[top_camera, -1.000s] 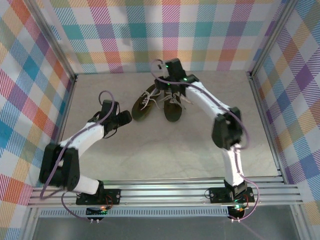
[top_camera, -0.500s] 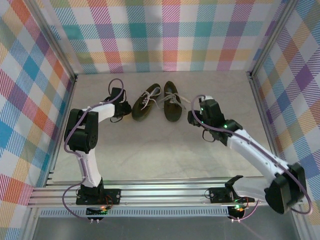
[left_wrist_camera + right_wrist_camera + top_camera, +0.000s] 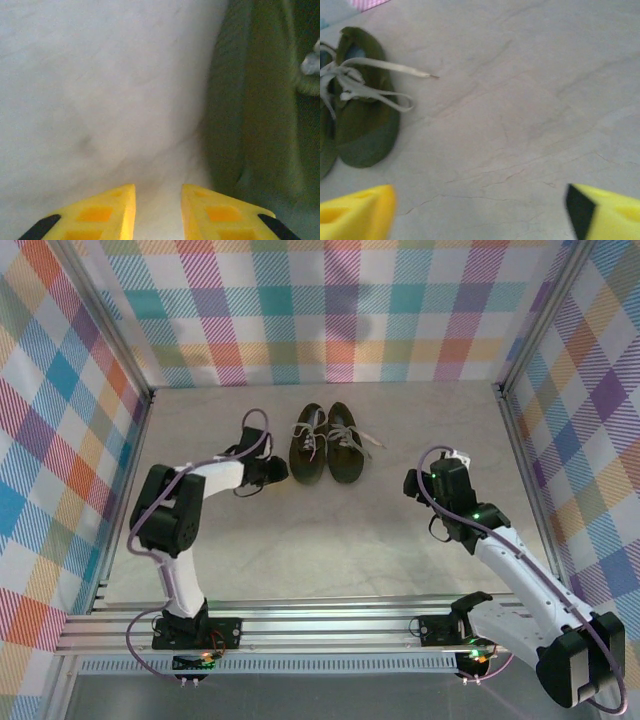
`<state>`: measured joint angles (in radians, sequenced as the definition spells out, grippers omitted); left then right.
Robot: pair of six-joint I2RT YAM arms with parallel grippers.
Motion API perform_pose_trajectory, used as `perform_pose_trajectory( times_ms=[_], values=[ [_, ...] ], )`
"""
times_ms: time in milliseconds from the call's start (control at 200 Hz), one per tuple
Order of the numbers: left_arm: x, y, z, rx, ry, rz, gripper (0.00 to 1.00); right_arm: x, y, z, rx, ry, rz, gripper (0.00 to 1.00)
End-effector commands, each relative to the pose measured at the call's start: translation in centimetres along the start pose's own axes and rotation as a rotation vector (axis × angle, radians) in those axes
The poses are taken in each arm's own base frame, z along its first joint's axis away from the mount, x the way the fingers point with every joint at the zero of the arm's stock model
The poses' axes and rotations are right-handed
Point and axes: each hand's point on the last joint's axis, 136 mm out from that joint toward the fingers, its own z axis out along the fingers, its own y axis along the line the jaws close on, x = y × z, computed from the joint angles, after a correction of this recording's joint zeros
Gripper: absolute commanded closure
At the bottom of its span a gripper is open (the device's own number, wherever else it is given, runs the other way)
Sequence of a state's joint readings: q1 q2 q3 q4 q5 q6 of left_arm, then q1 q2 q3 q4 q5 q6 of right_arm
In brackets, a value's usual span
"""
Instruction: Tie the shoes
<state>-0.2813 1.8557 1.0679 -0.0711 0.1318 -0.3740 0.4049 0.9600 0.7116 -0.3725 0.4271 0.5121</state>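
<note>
Overhead view plus two wrist close-ups.
Top camera sits high at the near edge, looking down on the whole table, shoes at 12 o'clock. Left wrist is almost against the shoes, at 3 o'clock. Right wrist looks down from farther back, shoes at 9 o'clock. All three views share the shoes.
</note>
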Motion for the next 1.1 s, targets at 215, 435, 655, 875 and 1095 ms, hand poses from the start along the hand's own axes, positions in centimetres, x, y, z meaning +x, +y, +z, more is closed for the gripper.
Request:
perform_pose_trajectory(
  times_ms=[215,435,655,875,1095],
  values=[
    [-3.7,8.6,-18.1,-0.339,-0.61,0.034,0.0,-1.0,-4.8,2.7,0.221,-0.273,-0.245,0.01],
    [0.8,11.5,-18.9,-0.38,-0.756,0.173,0.0,1.6,-3.6,7.7,0.092,-0.197,-0.41,0.01],
    [-1.3,11.0,-15.3,-0.288,-0.765,0.26,0.0,-1.6,-2.8,10.0,-0.083,-0.305,-0.368,0.01],
    [-2.7,10.3,-9.6,-0.092,-0.693,0.289,0.0,-0.5,-3.9,12.8,-0.17,-0.248,-0.283,0.01],
    [-2.9,11.0,-8.7,-0.189,-0.621,0.276,0.0,-0.7,-4.4,13.0,-0.178,-0.243,-0.258,0.01]
  ],
)
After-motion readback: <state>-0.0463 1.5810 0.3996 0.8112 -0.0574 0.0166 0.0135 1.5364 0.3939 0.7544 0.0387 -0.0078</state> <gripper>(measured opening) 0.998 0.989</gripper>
